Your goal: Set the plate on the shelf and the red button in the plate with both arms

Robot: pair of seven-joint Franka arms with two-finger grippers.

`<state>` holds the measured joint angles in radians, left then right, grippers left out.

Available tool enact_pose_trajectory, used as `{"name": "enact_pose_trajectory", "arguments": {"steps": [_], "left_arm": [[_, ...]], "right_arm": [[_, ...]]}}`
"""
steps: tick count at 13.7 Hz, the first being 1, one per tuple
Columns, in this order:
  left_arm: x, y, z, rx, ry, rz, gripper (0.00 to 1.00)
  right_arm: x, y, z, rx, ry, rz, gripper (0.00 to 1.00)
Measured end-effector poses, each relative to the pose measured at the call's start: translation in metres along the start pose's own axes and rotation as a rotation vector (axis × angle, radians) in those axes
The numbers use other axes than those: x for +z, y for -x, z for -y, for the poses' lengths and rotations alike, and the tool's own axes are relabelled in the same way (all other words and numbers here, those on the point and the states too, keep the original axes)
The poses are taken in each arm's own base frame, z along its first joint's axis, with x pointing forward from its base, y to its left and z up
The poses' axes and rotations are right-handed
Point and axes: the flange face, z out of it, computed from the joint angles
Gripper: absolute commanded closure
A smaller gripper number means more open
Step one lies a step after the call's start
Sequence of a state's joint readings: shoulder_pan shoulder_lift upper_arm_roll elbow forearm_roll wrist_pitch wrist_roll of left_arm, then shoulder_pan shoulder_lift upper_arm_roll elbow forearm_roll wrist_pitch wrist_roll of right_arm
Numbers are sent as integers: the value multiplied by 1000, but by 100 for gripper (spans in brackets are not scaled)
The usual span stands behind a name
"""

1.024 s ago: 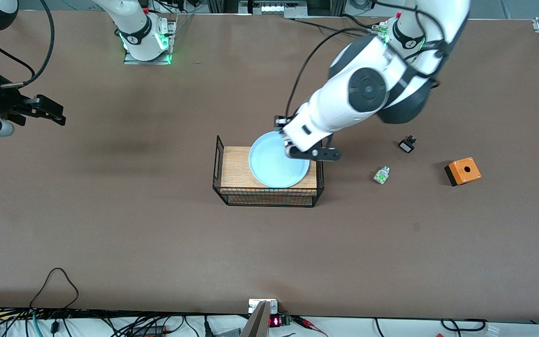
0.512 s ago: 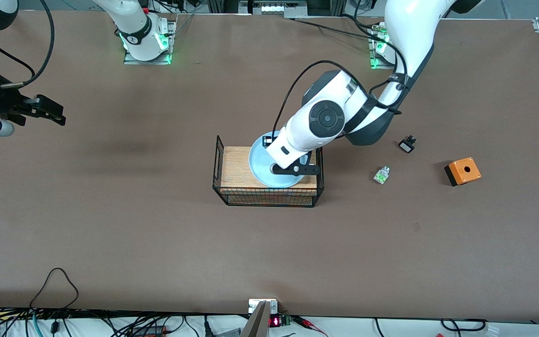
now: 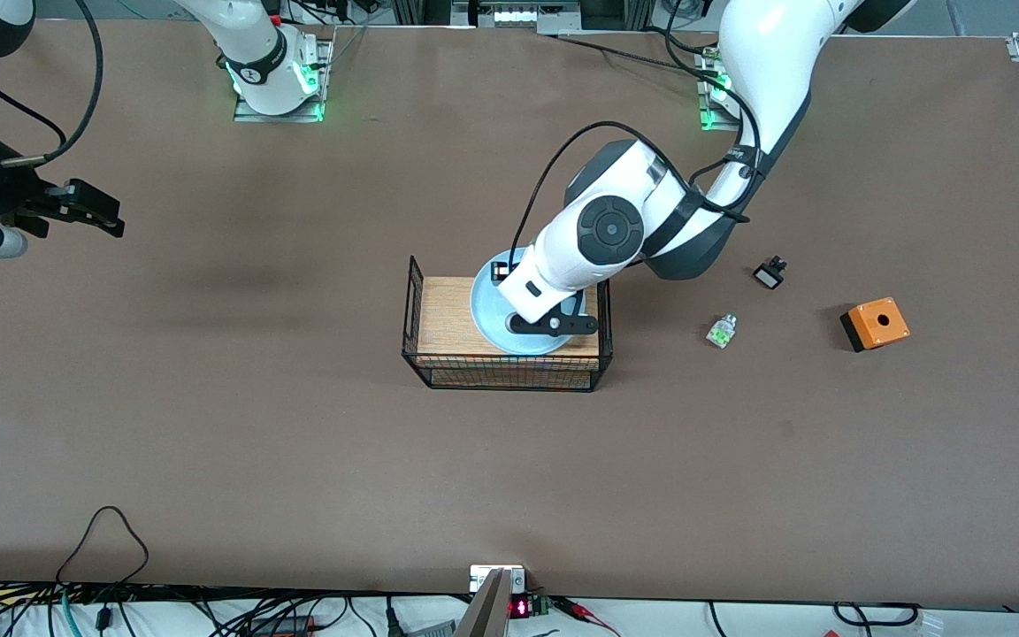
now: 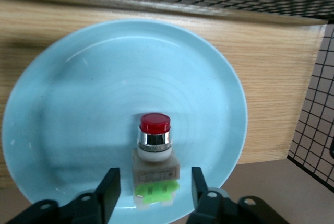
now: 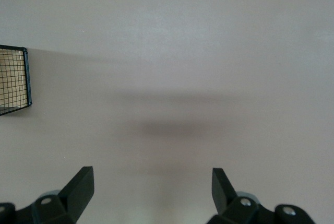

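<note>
The light blue plate (image 3: 490,311) lies on a wooden board in a black wire basket (image 3: 410,327) at mid-table. In the left wrist view the plate (image 4: 104,93) fills about half the frame. The red button (image 4: 155,151), with its red cap, white body and green clips, rests on it. My left gripper (image 4: 154,182) is open, with a gap between each finger and the button. In the front view my left gripper (image 3: 549,323) is low over the plate and the arm hides the button. My right gripper (image 3: 107,217) is open and empty and waits over bare table at the right arm's end, as the right wrist view (image 5: 151,179) also shows.
Toward the left arm's end of the table lie a white-green part without a red cap (image 3: 721,331), a small black part (image 3: 769,272) and an orange box with a hole (image 3: 875,324). The basket's corner (image 5: 13,80) shows in the right wrist view.
My left gripper has come down lower. The right arm has not moved.
</note>
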<state>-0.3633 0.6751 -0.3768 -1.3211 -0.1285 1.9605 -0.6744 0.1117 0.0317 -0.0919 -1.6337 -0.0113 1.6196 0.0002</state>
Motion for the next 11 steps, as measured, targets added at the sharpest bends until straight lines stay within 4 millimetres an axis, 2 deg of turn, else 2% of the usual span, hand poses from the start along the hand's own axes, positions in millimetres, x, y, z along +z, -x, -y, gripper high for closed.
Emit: {"name": "enact_pose_trajectory", "arguments": {"steps": [2,4,7,9,11], "left_arm": [[-21,-6,6,-12,7,-16,0],[-53,-5,20,-29,-24,0,0],[-117,-2,62,-81,-78,26,0],[-150,4,88,-80,-147,32,0],[-178,11,107,26,-240,41,0]], "right_arm": [[0,0,0,0,0,0,0],[0,0,0,0,0,0,0],[0,0,0,-1,0,0,0],[0,0,1,-1,0,-1,0],[0,0,4,-10,0,-1,0]]}}
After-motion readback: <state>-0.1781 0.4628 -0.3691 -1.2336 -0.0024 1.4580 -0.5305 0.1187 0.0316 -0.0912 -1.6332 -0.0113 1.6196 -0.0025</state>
